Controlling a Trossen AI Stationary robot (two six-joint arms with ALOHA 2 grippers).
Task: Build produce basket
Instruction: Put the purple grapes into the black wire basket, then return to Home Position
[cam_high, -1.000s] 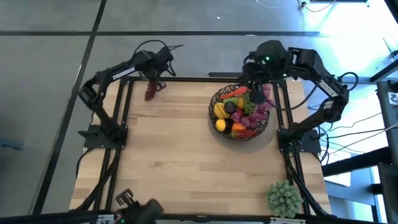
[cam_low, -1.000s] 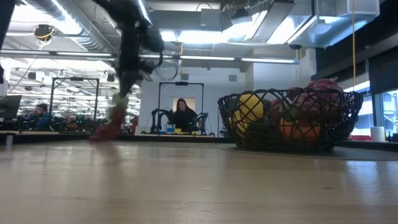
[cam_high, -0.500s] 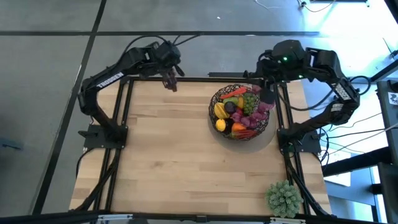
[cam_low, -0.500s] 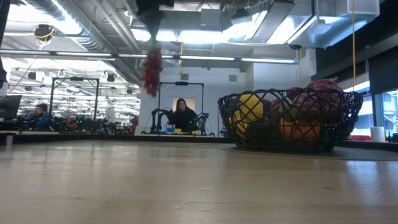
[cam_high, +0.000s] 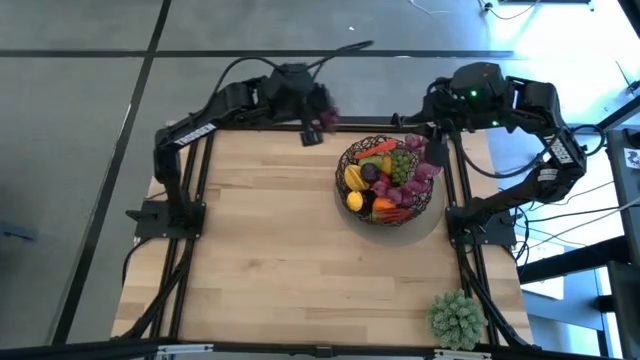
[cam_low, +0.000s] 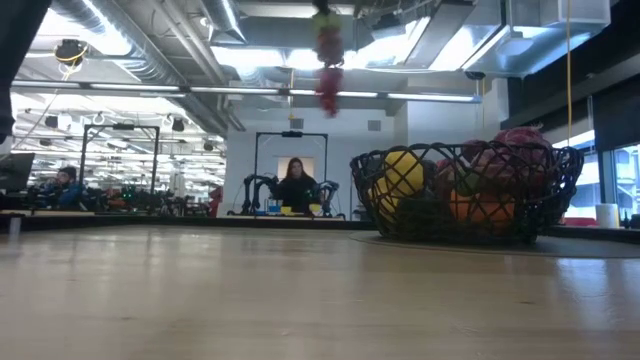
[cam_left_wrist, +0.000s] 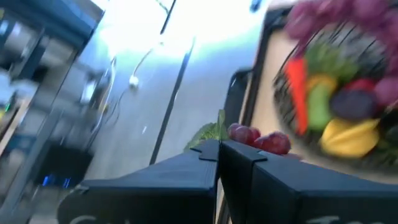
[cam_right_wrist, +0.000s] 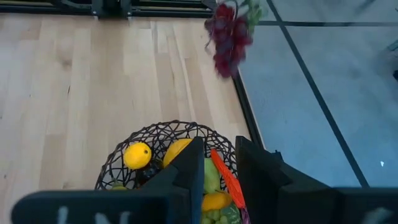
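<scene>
Left gripper (cam_high: 312, 125) clamped on red grapes (cam_high: 326, 116) — aloft beside the basket (cam_high: 350, 185).

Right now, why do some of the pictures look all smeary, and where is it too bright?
Left wrist view: everything is smeared, the red grapes and basket too. Low view: the hanging grapes are a blur, the basket sharp; ceiling lights glare. High view: white glare in the top right corner. Right wrist view: mostly clear, only the grapes are soft.
</scene>
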